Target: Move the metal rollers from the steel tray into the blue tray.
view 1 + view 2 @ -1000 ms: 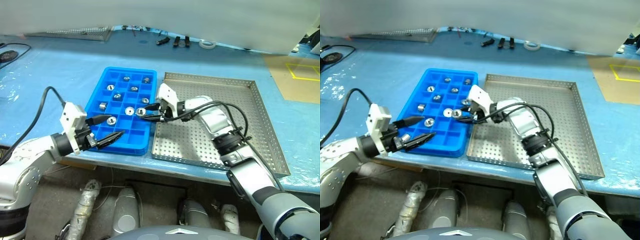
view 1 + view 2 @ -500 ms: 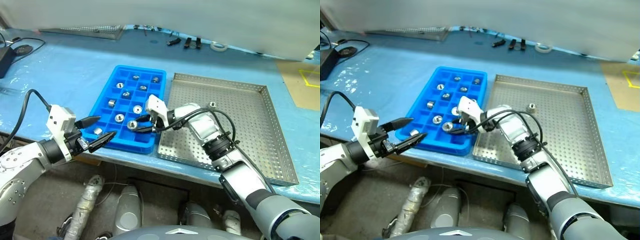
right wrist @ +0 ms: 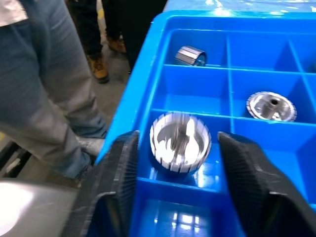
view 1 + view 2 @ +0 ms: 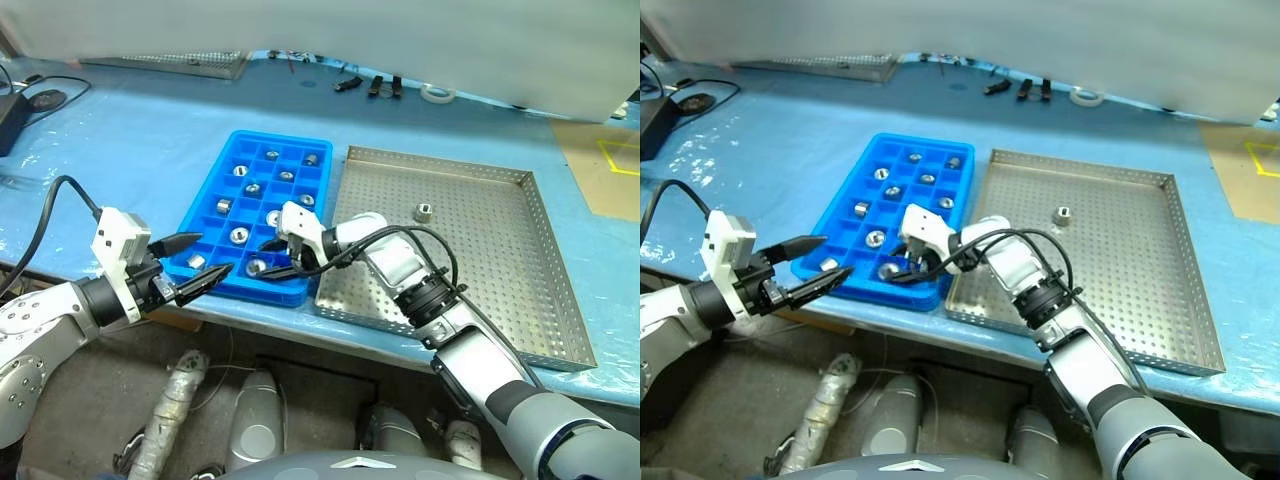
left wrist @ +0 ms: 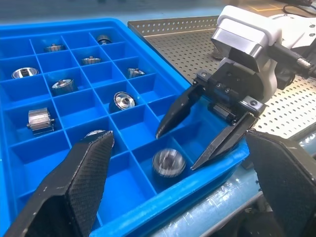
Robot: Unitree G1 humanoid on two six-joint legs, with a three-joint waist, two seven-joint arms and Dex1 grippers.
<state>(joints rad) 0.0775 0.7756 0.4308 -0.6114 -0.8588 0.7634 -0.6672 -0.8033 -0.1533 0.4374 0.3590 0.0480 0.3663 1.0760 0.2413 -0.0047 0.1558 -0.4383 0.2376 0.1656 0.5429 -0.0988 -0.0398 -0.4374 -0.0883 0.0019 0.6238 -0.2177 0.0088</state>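
Note:
The blue tray (image 4: 283, 135) lies left of the steel tray (image 4: 490, 270) on the blue table cover. Several metal rollers (image 4: 246, 189) sit in its compartments. One roller (image 4: 424, 211) lies on the steel tray's far part. My right gripper (image 4: 275, 258) hangs open over the blue tray's near row. A roller (image 3: 180, 142) lies loose in the compartment between its fingers (image 3: 123, 173), touching neither; the same roller (image 5: 168, 163) is in the left wrist view. My left gripper (image 4: 210, 255) stands open and empty at the blue tray's near left corner.
Small tools (image 4: 375, 85) and a tape roll (image 4: 435, 93) lie at the far side, with a flat mesh panel (image 4: 170, 62) far left. A black cable (image 4: 30, 100) runs at the left. A person's legs (image 3: 44, 84) stand beyond the table edge.
My right gripper carried a roller toward the blue tray's near row, opened and let it go into a compartment. The left gripper stayed open. The camera shifted early on.

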